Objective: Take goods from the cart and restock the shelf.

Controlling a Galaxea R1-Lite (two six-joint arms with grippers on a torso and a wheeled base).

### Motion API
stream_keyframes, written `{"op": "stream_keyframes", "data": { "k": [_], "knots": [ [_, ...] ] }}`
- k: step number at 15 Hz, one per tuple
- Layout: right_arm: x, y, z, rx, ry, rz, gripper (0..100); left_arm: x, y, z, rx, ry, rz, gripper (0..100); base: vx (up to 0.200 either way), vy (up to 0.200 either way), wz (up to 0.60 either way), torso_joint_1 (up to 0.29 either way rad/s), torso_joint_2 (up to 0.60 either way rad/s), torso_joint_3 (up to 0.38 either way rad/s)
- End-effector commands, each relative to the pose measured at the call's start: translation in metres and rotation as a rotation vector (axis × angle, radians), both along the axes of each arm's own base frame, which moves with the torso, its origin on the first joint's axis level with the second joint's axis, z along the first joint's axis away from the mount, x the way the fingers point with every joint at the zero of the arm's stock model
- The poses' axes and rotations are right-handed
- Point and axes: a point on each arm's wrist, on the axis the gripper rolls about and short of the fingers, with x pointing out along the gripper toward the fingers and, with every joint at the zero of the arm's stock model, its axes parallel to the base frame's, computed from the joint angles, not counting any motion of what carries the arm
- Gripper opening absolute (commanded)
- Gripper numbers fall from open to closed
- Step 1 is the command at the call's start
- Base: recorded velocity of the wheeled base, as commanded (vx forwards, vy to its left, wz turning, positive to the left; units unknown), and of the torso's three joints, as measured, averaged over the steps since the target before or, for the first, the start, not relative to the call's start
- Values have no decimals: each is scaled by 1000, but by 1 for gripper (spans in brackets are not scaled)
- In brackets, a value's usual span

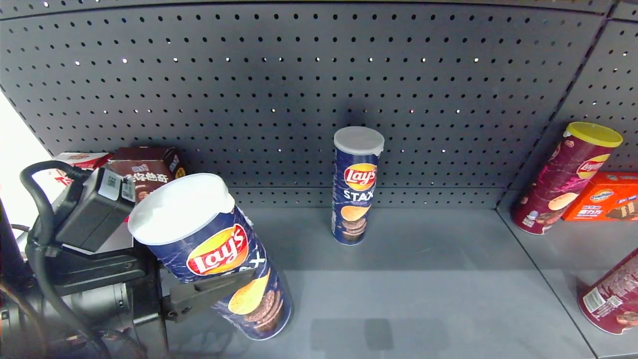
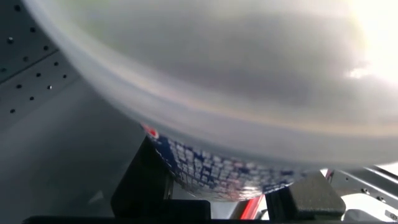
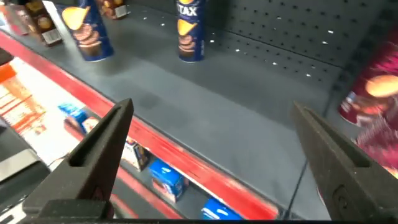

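My left gripper [image 1: 209,286] is shut on a blue chips can [image 1: 219,254] with a white lid, at the front left of the grey shelf [image 1: 423,289]. The can leans back to the left, its base at or just above the shelf floor. In the left wrist view the can [image 2: 211,174] sits between the dark fingers [image 2: 146,183]. A second blue can [image 1: 355,184] stands upright by the pegboard, mid-shelf. My right gripper [image 3: 211,112] hangs open and holds nothing, out in front of the shelf's red front edge [image 3: 205,165]; both blue cans [image 3: 90,34] [image 3: 189,34] show beyond it.
Two maroon cans [image 1: 565,177] [image 1: 610,296] and an orange box [image 1: 605,197] fill the bay on the right. A brown box [image 1: 144,172] stands at the back left. Bare shelf floor lies between the held can and the right divider [image 1: 543,279].
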Motion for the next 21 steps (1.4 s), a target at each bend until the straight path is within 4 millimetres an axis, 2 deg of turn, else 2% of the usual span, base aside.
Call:
{"op": "stream_keyframes", "data": {
  "k": [1,2,4,12,18,21],
  "knots": [
    [27,2,20,-20,80,64,100,1,-1,-2,4,9,-2,0,0,0,0,0,0,0],
    [36,3,31,-25,92,92,100,2,-1,-3,6,15,-4,0,0,0,0,0,0,0],
    [47,6,39,-37,111,154,100,5,-2,-2,6,15,-4,0,0,0,0,0,0,0],
    [74,22,50,-67,184,337,100,3,-2,-9,16,37,-2,0,0,0,0,0,0,0],
    [93,39,50,-90,206,389,100,5,2,-10,16,39,21,0,0,0,0,0,0,0],
    [106,49,53,-100,198,354,100,6,2,-11,20,45,21,0,0,0,0,0,0,0]
  ]
}}
